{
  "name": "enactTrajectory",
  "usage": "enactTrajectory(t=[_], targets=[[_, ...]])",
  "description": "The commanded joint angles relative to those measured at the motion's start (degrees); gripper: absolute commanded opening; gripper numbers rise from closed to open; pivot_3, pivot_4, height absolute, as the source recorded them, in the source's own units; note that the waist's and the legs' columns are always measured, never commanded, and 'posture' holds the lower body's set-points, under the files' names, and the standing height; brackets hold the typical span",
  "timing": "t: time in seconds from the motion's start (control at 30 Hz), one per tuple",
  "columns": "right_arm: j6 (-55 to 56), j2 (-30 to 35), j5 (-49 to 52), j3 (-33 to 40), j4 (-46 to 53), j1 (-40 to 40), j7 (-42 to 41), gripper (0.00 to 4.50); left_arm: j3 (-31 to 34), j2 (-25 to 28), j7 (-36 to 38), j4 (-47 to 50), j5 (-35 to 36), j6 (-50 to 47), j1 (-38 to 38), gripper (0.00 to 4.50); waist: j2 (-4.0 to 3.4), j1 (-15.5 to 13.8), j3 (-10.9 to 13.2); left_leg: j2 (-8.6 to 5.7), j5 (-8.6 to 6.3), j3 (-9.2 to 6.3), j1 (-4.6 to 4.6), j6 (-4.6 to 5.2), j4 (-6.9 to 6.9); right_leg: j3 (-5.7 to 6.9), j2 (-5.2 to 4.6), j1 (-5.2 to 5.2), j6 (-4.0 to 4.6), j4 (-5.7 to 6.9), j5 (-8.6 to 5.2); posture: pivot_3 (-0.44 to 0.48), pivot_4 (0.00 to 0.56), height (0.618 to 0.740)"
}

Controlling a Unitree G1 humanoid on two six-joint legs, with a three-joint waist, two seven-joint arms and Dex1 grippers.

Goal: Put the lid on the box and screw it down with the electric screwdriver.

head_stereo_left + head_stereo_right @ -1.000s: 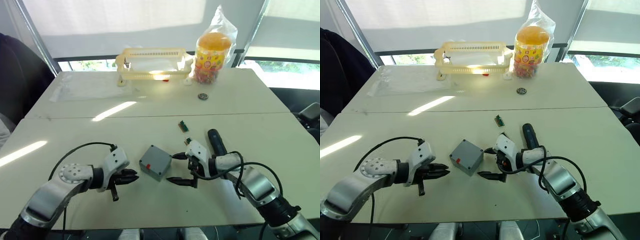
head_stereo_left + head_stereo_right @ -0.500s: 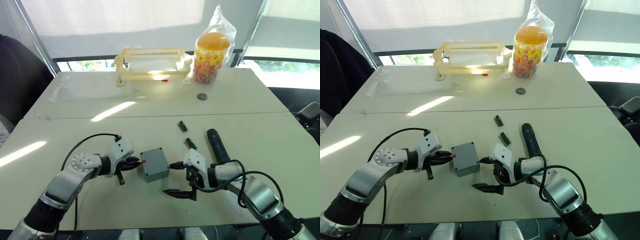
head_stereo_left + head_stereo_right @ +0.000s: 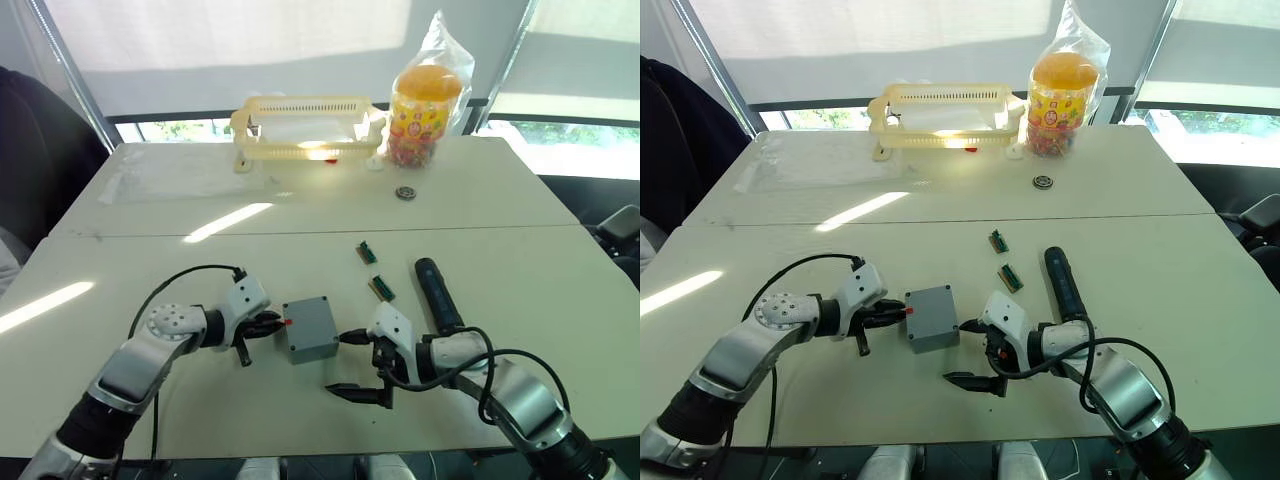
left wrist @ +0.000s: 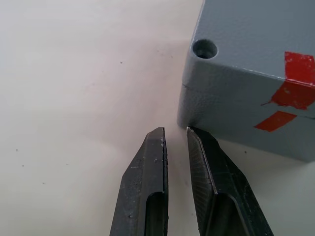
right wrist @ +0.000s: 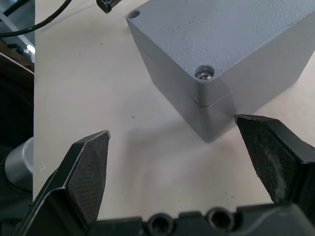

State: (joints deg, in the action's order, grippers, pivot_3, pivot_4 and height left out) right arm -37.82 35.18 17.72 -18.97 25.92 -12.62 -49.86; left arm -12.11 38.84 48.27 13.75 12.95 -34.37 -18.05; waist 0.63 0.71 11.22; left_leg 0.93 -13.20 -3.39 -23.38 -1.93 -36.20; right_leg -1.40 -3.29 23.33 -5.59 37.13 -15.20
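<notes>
Left gripper (image 3: 272, 324): fingers nearly pressed together, narrow slit between, gripping nothing, tips at box (image 3: 309, 327) lower corner on red-mark side. Use it as backstop only; don't push.

Box mid-table, between both grippers, lid (image 5: 216, 37) already seated; one corner hole looks empty, another shows screw.

Right gripper (image 3: 354, 366): jaws spread wide, empty, one tip touching box. Judgement: steady box, then fetch electric screwdriver (image 3: 437, 295) lying just beyond right arm.

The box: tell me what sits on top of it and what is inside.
The lid already sits on the box, a seam marking the join. One corner hole holds a screw; another corner hole looks empty. The inside is covered by the lid, so unseen.
</notes>
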Motion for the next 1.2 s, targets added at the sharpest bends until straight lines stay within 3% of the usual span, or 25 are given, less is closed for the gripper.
enactTrajectory(t=[0.03,0.23,0.37,0.5,0.77,0.93,1.2], targets=[[-0.6,-0.6,1.6,0.8,3.8,-0.1,0.4,4.45,0.7,-0.6,-0.2,0.5,-0.3,1.3,-0.9,0.67,0.00,0.0,0.0,0.00,0.00,0.00,0.00,0.00,0.00,0.00,0.00,0.00,0.00,0.00,0.00,0.000,0.150,0.740],[-1.7,2.5,2.6,5.8,4.9,0.3,1.1,4.45,2.4,1.5,0.8,1.1,-0.3,0.8,-0.8,0.67,0.00,0.0,0.0,0.00,0.00,0.00,0.00,0.00,0.00,0.00,0.00,0.00,0.00,0.01,0.00,0.000,0.150,0.740],[-5.5,6.8,7.8,15.9,5.0,-1.6,0.1,4.45,6.0,7.5,6.7,6.2,4.9,-2.9,-0.9,0.67,0.01,0.0,0.0,0.00,0.00,-0.01,0.00,0.00,0.00,0.01,0.00,0.00,0.00,0.01,0.00,0.000,0.150,0.740],[-9.0,5.2,13.1,24.0,0.5,-7.2,2.8,4.45,10.2,11.2,10.2,9.5,11.0,-7.7,-3.5,0.67,0.00,0.1,0.0,0.01,0.00,0.00,0.02,0.00,0.01,0.00,0.01,0.00,0.01,0.03,0.00,0.000,0.150,0.740],[3.4,-1.0,0.9,17.0,-18.9,-12.9,9.2,4.45,9.9,11.9,11.2,13.6,16.8,-12.6,-8.0,0.67,0.01,0.1,0.0,0.01,0.00,0.02,0.00,0.00,0.02,-0.01,0.01,0.01,0.00,0.02,0.00,0.000,0.150,0.740],[9.1,-3.8,-1.9,15.2,-26.2,-14.6,8.9,2.27,9.4,11.0,9.7,14.4,17.9,-13.7,-8.5,0.67,0.00,0.3,0.0,0.01,0.01,0.03,0.00,0.00,0.02,-0.03,0.02,0.03,0.00,0.07,0.00,0.000,0.150,0.740],[12.4,-5.5,-3.8,15.3,-31.3,-15.8,8.8,2.27,9.3,11.0,8.8,14.4,18.2,-13.6,-7.5,0.67,0.00,0.3,0.0,0.01,0.01,0.02,0.01,-0.01,0.02,-0.03,0.04,0.04,0.00,0.08,0.00,0.000,0.150,0.740]])
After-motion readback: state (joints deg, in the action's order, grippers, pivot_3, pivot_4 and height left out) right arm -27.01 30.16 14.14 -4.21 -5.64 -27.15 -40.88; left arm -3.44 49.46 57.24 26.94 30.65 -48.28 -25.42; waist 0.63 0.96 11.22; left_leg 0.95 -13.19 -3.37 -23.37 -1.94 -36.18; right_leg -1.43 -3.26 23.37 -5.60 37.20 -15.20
